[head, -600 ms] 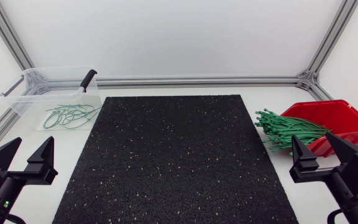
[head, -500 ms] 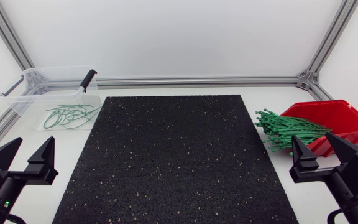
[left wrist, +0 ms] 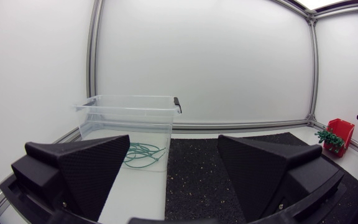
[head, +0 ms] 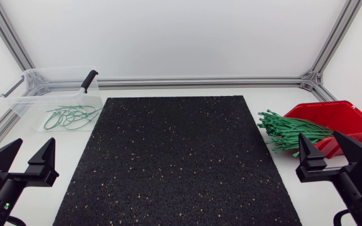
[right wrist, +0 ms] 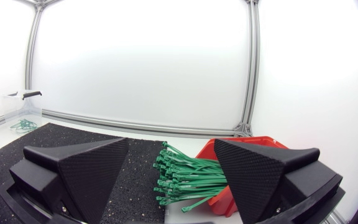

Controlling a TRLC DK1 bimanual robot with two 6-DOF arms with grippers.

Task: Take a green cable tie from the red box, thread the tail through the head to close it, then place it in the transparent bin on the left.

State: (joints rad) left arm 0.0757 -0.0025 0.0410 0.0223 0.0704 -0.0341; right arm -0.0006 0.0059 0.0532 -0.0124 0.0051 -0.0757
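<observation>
Right wrist view shows cable ties closest.

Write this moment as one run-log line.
left tool: open, empty | right tool: open, empty, near red plastic box | bundle of green cable ties: sticking out of box | transparent plastic bin: holds looped green ties
</observation>
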